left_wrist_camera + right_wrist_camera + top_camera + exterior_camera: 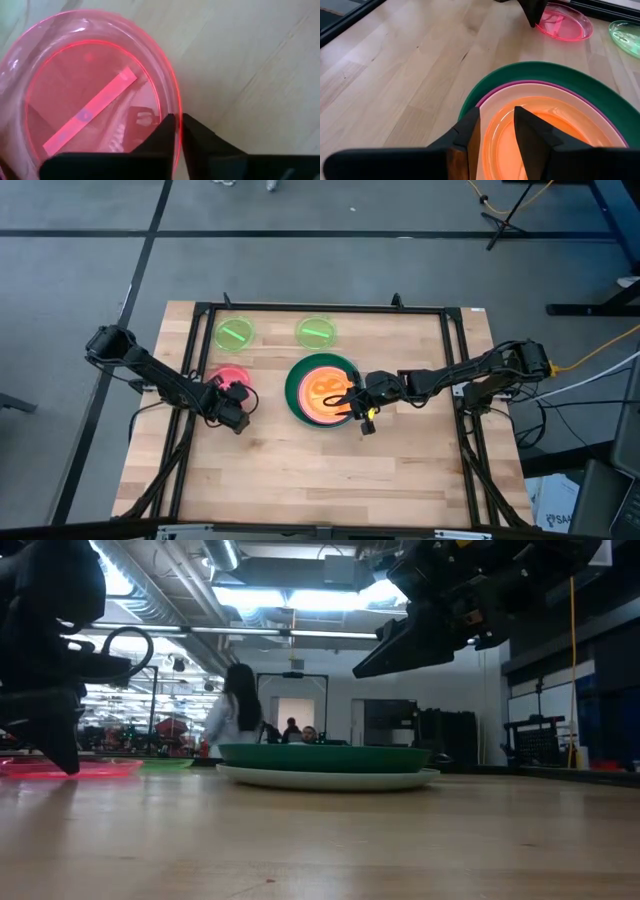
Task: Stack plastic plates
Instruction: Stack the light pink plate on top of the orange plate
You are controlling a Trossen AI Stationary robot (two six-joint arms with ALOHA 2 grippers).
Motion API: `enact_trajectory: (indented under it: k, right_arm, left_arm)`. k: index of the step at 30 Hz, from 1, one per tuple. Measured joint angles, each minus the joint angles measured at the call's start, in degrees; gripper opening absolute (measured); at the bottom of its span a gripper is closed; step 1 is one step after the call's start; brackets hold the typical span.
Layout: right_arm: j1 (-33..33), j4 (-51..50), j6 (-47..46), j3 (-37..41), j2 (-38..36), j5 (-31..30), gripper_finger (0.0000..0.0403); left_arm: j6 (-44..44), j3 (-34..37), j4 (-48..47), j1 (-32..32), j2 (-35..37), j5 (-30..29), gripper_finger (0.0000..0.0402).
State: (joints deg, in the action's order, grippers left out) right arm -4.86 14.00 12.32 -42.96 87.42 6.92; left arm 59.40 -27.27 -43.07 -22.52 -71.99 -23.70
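A stack of plates (pixel 322 390) sits near the middle of the tabletop (pixel 300 480): the small orange plate (pixel 540 135) lies on top, inside a peach plate (pixel 520 95), which rests in a magenta plate (pixel 495 92) showing only as a thin rim, all in the large dark green plate (pixel 560 72). In the low view a pale plate (pixel 325 778) shows beneath the green one, touching the wood. The right gripper (pixel 492 132) is over the stack's right side, its fingers a little apart and well above the plates, holding nothing. To the left of the stack, toward the tabletop's left edge, lies the pink-red plate (pixel 95 95), flat on the wood. The left gripper (pixel 177 125) is at this plate's right rim, its fingers nearly together with the thin rim running between them. Two lime green plates (pixel 235 333) (pixel 316 331) lie side by side, apart from each other, near the far edge. A person (pixel 232 710) stands in the room beyond the table.
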Motion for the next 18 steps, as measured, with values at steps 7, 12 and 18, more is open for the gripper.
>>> enact_trajectory:
  k: [7, 12, 18]
  right_arm:
    - [0.0, -0.04, 0.0, 0.0, 0.0, -0.03, 0.011]
    - [0.0, -0.11, 0.0, 0.0, 0.0, -0.03, 0.011]
    - [0.0, -0.45, 0.0, 0.0, 0.0, -0.03, 0.011]
  left_arm:
    - [0.04, 0.0, 0.19, 0.0, 0.0, -1.22, 0.0006]
    - [-0.33, 0.0, 1.98, -0.05, 0.0, -0.36, 0.0003]
    - [-2.27, -0.39, 4.52, -1.31, 0.0, -0.13, 0.0002]
